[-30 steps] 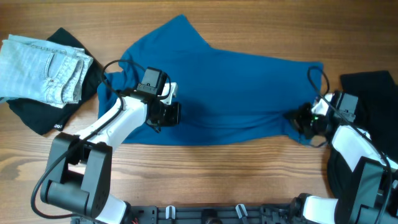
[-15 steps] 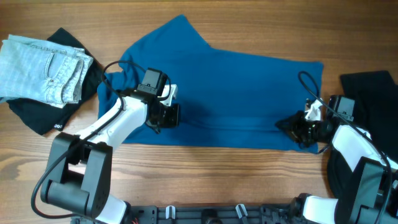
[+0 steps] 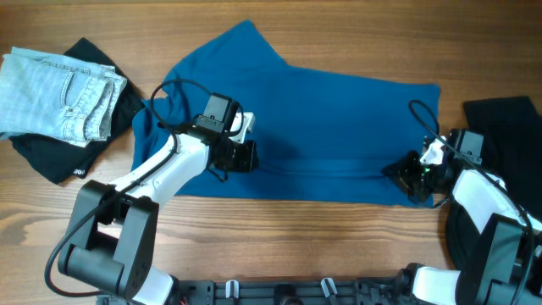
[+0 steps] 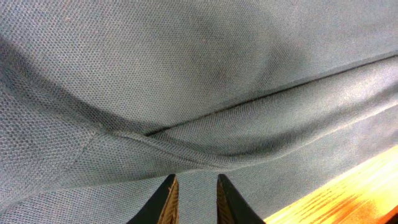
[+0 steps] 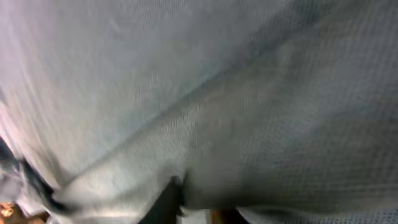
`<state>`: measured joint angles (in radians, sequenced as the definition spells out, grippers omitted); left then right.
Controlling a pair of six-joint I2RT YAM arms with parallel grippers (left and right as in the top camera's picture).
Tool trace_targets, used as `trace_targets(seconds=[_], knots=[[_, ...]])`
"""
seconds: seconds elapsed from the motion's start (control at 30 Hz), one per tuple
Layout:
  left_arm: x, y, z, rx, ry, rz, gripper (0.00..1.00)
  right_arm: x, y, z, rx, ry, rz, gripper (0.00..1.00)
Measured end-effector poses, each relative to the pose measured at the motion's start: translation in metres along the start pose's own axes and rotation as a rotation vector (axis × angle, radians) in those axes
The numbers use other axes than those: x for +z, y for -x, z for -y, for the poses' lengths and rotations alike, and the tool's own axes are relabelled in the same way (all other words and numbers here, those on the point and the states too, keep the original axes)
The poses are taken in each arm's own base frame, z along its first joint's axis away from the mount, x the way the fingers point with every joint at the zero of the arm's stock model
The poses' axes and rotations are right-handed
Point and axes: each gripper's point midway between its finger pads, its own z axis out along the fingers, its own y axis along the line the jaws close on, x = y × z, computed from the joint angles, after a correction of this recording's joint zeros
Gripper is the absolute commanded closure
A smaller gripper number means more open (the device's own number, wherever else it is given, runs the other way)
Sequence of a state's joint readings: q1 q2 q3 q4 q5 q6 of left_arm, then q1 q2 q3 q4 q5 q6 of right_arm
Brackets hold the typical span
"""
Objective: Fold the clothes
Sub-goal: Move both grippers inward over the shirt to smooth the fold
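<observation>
Left jaws slightly parted over ridge in blue shirt (image 3: 339, 110); right jaws against same cloth, state unreadable.

Deep-blue shirt (image 3: 339, 127), pale-blue jeans (image 3: 59, 93), black garments (image 3: 508, 127), brown wood-grain table (image 3: 296, 237).

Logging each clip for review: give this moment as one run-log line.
left tool: on blue shirt, jaws slightly apart | right tool: at shirt's right edge, grip unclear | jeans: folded, left

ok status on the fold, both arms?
Left gripper low on blue shirt, jaws slightly apart, nothing pinched. Right gripper at shirt's right edge, grip unclear. Jeans off to the side, nothing in the way.
</observation>
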<state>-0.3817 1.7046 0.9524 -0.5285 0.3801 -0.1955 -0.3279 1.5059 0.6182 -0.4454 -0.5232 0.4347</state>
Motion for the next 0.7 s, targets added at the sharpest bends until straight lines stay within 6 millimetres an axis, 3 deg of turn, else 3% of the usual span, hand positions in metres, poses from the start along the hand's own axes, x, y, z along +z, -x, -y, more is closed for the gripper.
trace_targets(seconds=[0.2,0.3,0.37,0.4,0.43,0.6,0.7], knots=[[0.0,0.0,0.0,0.001,-0.001,0.002,0.79,-0.001,0.013,-0.014,0.03,0.069,0.044,0.96],[0.0,0.001,0.0,0.002,-0.001,0.004,0.75,-0.004,0.031,-0.029,0.027,0.132,0.109,0.95],[0.0,0.001,0.001,0.002,-0.002,0.004,0.7,-0.008,0.047,-0.04,-0.005,0.179,0.174,0.59],[0.0,0.002,0.001,0.002,-0.002,0.006,0.69,-0.01,0.054,-0.046,-0.021,0.2,0.2,0.46],[0.0,0.001,0.0,0.002,-0.002,0.005,0.68,-0.011,0.056,-0.048,-0.02,0.207,0.209,0.39],[0.0,0.001,0.0,0.001,-0.002,0.003,0.63,-0.008,0.045,-0.04,0.009,0.18,0.16,0.34],[0.0,0.0,0.0,0.001,0.0,0.002,0.63,-0.006,0.038,-0.035,0.001,0.16,0.132,0.44]])
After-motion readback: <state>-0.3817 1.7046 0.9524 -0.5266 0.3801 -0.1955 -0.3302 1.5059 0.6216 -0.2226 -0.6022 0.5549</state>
